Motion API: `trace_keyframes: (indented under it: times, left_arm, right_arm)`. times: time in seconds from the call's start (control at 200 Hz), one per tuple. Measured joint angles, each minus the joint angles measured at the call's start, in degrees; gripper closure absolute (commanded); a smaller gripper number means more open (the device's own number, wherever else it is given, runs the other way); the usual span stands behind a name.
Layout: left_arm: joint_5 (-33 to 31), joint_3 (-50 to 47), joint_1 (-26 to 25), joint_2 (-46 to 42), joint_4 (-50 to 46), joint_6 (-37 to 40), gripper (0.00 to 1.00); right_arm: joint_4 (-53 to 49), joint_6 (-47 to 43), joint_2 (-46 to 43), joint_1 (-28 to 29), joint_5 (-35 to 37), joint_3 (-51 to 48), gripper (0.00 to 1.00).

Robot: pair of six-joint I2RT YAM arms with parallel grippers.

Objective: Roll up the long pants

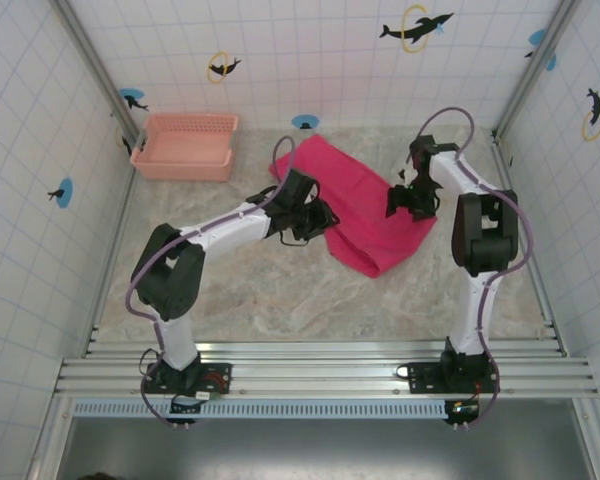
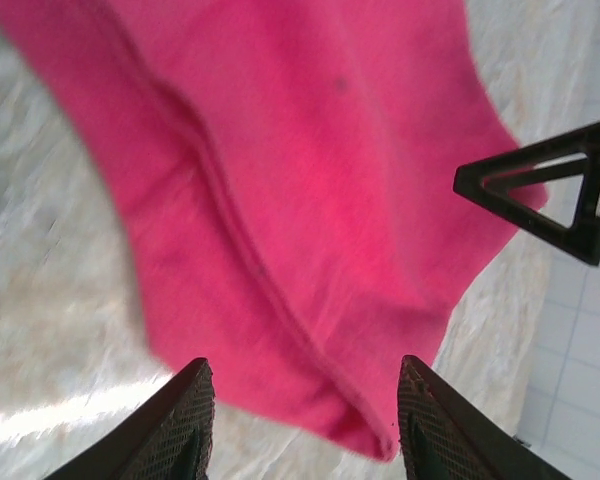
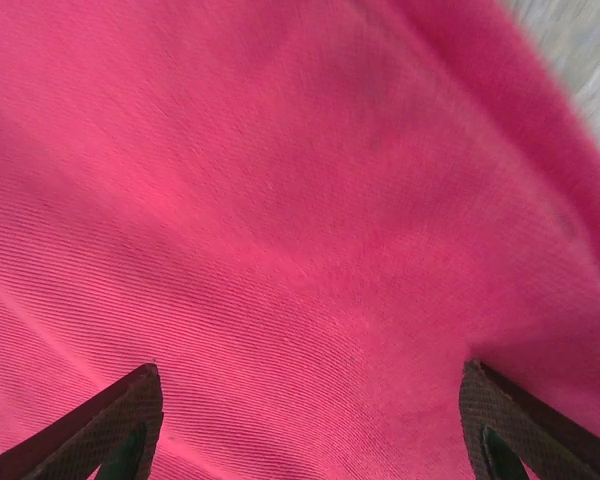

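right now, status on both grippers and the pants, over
Left gripper open at left edge of the long pants. Right gripper open over the cloth. Pants lie spread, not yet rolled. Basket far left, apart, nothing in the way.

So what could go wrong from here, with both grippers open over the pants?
The left gripper is open at the edge of the long pants; closing there may catch only one layer, so the roll starts crooked. The right gripper, open above the cloth, is close opposite, so the two could bump.
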Motion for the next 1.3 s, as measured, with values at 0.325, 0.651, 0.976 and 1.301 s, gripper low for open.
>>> trace_keyframes:
  times: [0.325, 0.651, 0.976, 1.301]
  left_arm:
    - [-4.0, -9.1, 0.4, -11.7, -7.7, 0.3, 0.49]
    - [-8.8, -18.5, 3.9, -21.6, -12.5, -0.3, 0.47]
    - [-12.4, -37.2, 6.6, -38.0, -9.1, -8.0, 0.25]
    - [-22.3, -43.3, 6.2, -54.4, -8.4, -15.2, 0.17]
  right_arm:
    - [2.3, 3.0, -4.4, 5.0, -3.1, -12.2, 0.21]
    - [6.7, 14.1, -7.4, 25.2, -11.6, -17.7, 0.21]
    - [11.3, 21.1, 1.9, 34.0, -18.4, -4.1, 0.21]
    - [11.2, 18.8, 5.2, 31.5, -18.1, 4.8, 0.21]
